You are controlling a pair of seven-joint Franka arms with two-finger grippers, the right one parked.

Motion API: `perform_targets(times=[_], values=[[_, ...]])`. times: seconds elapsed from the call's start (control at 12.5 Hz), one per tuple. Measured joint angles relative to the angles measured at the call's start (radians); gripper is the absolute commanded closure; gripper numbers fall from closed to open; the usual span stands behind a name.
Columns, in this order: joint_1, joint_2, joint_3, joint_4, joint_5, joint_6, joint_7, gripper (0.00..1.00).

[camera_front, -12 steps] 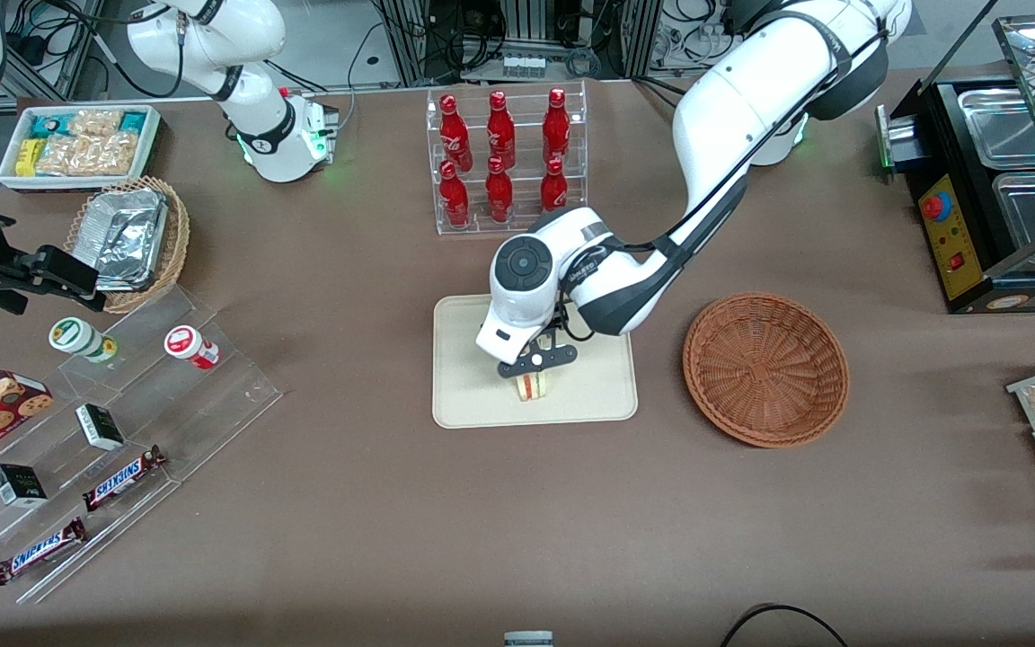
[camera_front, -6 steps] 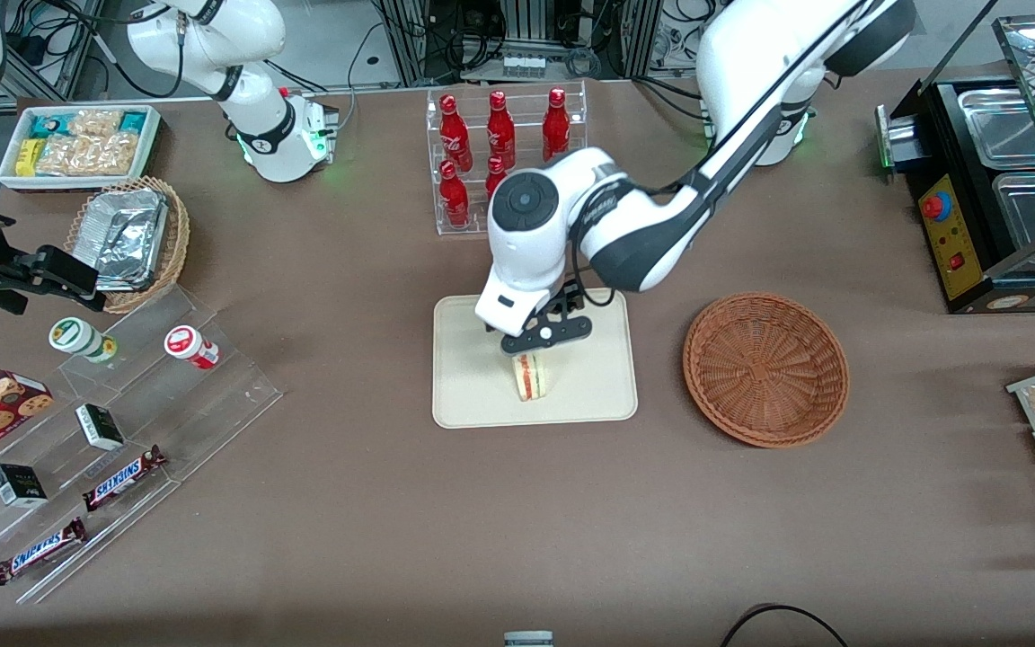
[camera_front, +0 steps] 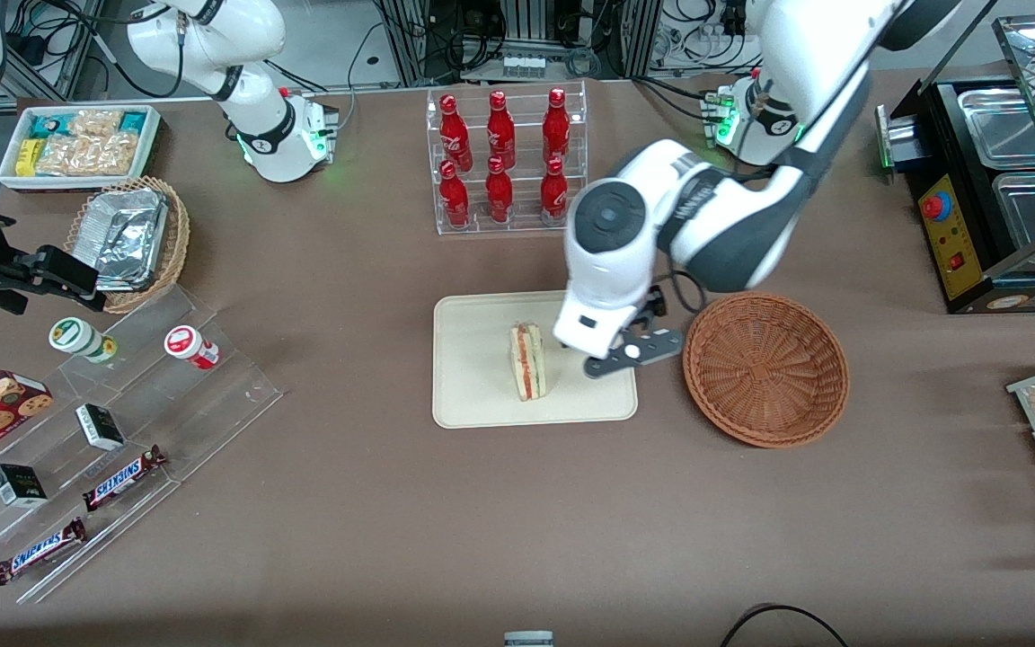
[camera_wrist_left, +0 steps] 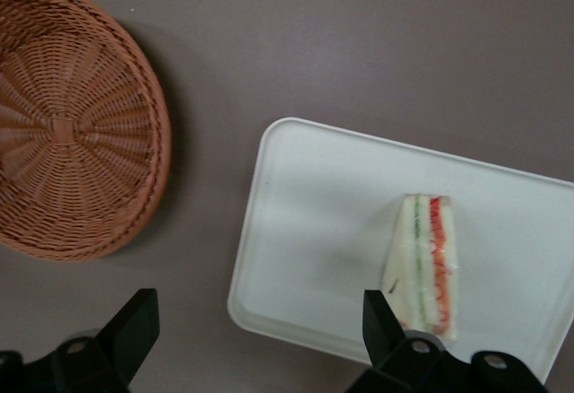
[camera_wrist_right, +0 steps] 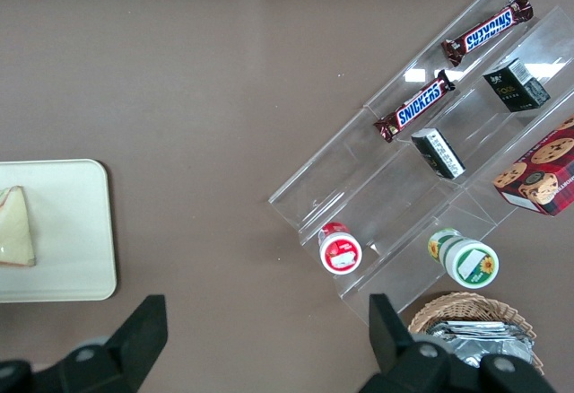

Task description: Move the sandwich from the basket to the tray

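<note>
The sandwich (camera_front: 526, 361) stands on its edge on the cream tray (camera_front: 473, 395), its red and green filling stripes facing up; it also shows as sandwich (camera_wrist_left: 426, 263) on tray (camera_wrist_left: 314, 222) and as sandwich (camera_wrist_right: 13, 227). The reddish-brown basket (camera_front: 765, 368) beside the tray holds nothing, and appears too as basket (camera_wrist_left: 63, 133). My gripper (camera_front: 632, 352) hangs above the tray's edge nearest the basket, apart from the sandwich. It is open (camera_wrist_left: 256, 312), with nothing between its black fingers (camera_wrist_left: 134, 321).
A clear rack of red bottles (camera_front: 504, 162) stands farther from the camera than the tray. Toward the parked arm's end are a tan basket with foil containers (camera_front: 127, 238), acrylic steps with snacks (camera_front: 113, 431) and a white bin (camera_front: 77, 144). A black appliance (camera_front: 994, 180) stands at the working arm's end.
The gripper has let go of the sandwich, risen and moved sideways toward the basket. The sandwich stays standing on the tray.
</note>
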State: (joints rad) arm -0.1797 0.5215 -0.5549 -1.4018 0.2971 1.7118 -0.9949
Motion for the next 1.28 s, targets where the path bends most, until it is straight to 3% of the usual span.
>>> perform_targets(times=[0.56, 0.88, 1.28], values=[[0.302, -0.186, 0.001, -0.118, -0.111, -0.171, 0.484, 0.00], [0.394, -0.287, 0.015, -0.132, -0.124, -0.288, 0.688, 0.00], [0.277, -0.473, 0.348, -0.125, -0.217, -0.460, 0.974, 0.00]])
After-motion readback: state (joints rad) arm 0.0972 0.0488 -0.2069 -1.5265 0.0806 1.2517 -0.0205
